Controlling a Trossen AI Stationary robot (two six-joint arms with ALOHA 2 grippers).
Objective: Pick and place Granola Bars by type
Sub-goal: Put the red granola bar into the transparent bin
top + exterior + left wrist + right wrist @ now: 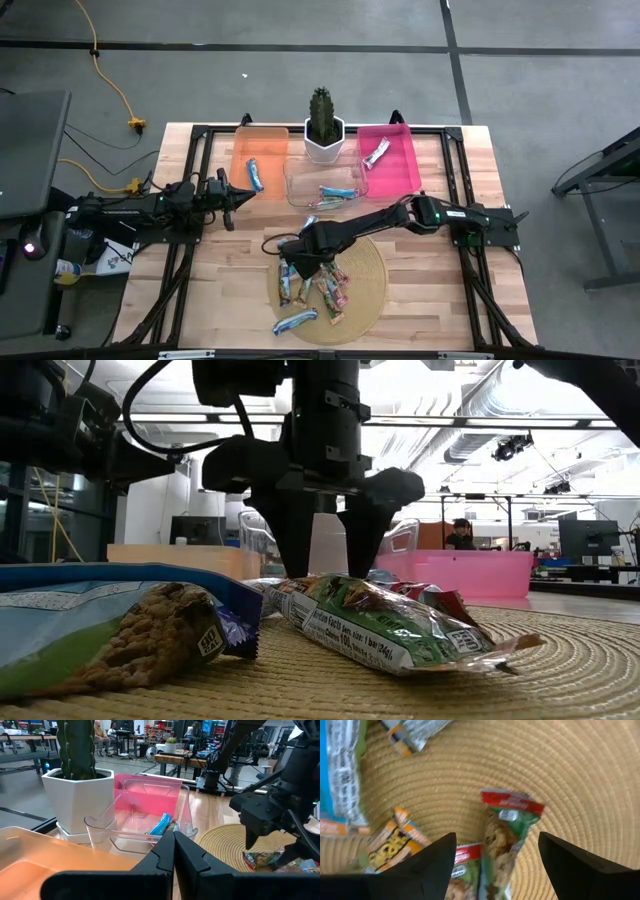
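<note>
Hovering with fingers spread wide, the right end effector (300, 272) straddles a green-and-red foil Granola Bar (508, 831), gripping nothing, above crinkly Granola Bars (318, 290) heaped on the round woven mat (370, 290). The left end effector (243, 195) waits closed and empty beside the orange bin (262, 140).

We see a grey concrete floor (540, 90) crossed by dark seams, a yellow cable (112, 88) trailing over it, and ceiling ducts (500, 405) above distant desks with monitors (583, 540).
</note>
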